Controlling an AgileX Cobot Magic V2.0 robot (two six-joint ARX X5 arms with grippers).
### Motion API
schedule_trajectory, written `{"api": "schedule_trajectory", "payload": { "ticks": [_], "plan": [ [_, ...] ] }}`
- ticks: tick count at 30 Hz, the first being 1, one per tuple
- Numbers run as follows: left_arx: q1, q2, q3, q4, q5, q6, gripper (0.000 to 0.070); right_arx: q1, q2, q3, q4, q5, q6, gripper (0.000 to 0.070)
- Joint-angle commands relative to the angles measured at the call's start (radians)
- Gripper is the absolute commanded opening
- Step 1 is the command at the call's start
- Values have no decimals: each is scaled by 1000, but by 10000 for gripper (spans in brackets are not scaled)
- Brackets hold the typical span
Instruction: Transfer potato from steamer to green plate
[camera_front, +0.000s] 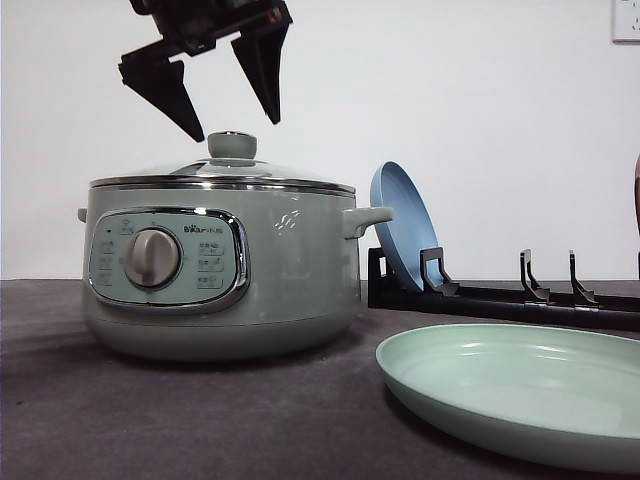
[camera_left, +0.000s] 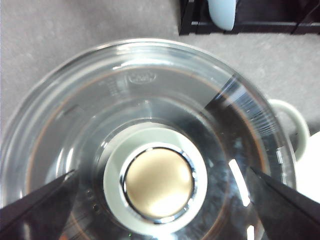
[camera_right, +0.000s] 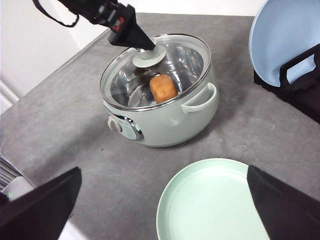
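The steamer (camera_front: 220, 270) stands on the table with its glass lid (camera_front: 222, 175) on. In the right wrist view the orange-brown potato (camera_right: 163, 88) lies inside the steamer (camera_right: 165, 117), seen through the lid. My left gripper (camera_front: 235, 126) hangs open just above the lid knob (camera_front: 232, 147), one finger on each side of it. The left wrist view looks straight down on the knob (camera_left: 159, 184) between the open fingers (camera_left: 35, 210). My right gripper (camera_right: 164, 169) is open and empty, high above the near table. The green plate (camera_front: 520, 390) lies empty to the right of the steamer.
A blue plate (camera_front: 400, 220) stands on edge in a black dish rack (camera_front: 500, 295) behind the green plate. The steamer's side handle (camera_front: 368, 218) points toward the rack. Grey tabletop (camera_front: 150, 420) runs in front of the steamer.
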Motion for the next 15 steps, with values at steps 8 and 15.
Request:
{"api": "schedule_trajectory", "payload": {
  "ticks": [8,15],
  "plan": [
    [-9,29,30,5,-5,17,699,2,2,16,5,1,10,700],
    [-9,44,30,-5,-5,16,699,2,2,16,5,1,10,700]
  ]
}}
